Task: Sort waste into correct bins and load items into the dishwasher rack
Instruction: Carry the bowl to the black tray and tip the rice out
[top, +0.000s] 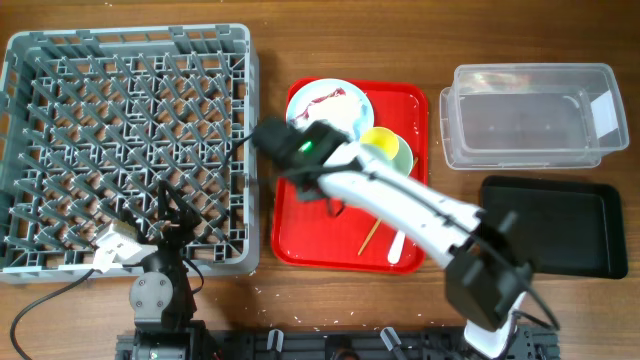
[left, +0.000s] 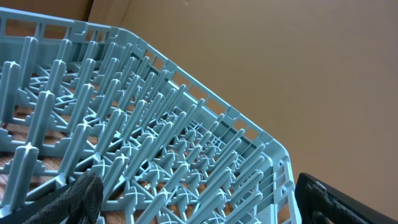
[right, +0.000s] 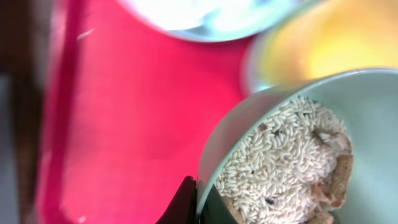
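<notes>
The right gripper (right: 196, 202) was clamped on the rim of the bowl (right: 249, 124) of rice (right: 280, 155) over the red tray (right: 137, 112). The clear tub (top: 530, 115) and black tray (top: 550, 225) lay well to its right. The left gripper (top: 170, 210), fingers apart, sat by the rack (top: 60, 60), farther away.

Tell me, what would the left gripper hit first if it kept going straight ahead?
Probably the upright pegs of the grey rack, filling the view just beyond its fingers; depth is unclear.
</notes>
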